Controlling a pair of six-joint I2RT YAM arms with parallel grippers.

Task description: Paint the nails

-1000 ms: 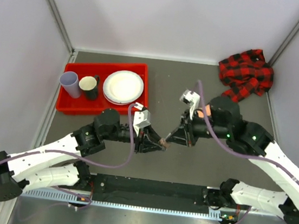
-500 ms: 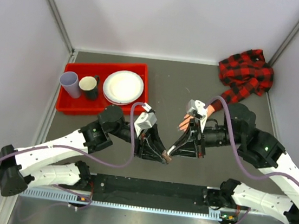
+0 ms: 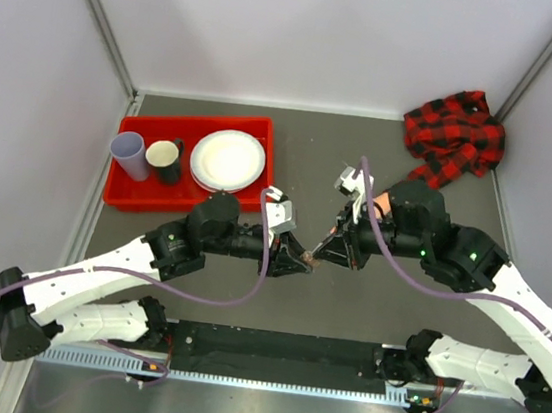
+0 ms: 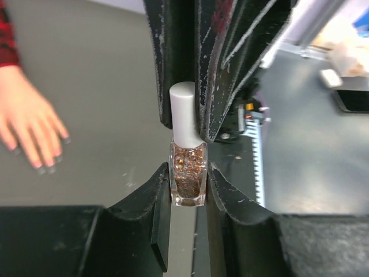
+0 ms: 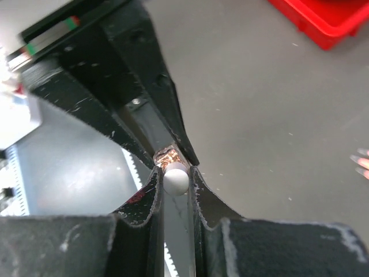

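A small clear polish bottle (image 4: 188,173) of copper glitter is upright between my left gripper's (image 4: 188,179) jaws, which are shut on its glass body. Its white cap (image 5: 176,178) is clamped in my right gripper (image 5: 174,176), which is shut on it from the opposite side. In the top view the two grippers meet tip to tip over mid-table, left gripper (image 3: 299,261) and right gripper (image 3: 319,258). The peach mannequin hand (image 4: 29,130) lies flat to the right, nails (image 4: 51,167) towards the bottle. Its plaid sleeve (image 3: 456,133) lies bunched at the back right; my right arm covers most of the hand.
A red tray (image 3: 131,196) at the back left holds a lilac cup (image 3: 128,153), a dark cup (image 3: 164,158) and a white plate (image 3: 227,159). A black rail (image 3: 279,348) runs along the near edge. Grey walls close in both sides and the back.
Both grippers, still clamped on the bottle and its cap, have moved together away from the near edge and back towards mid-table. Neither grip has changed.
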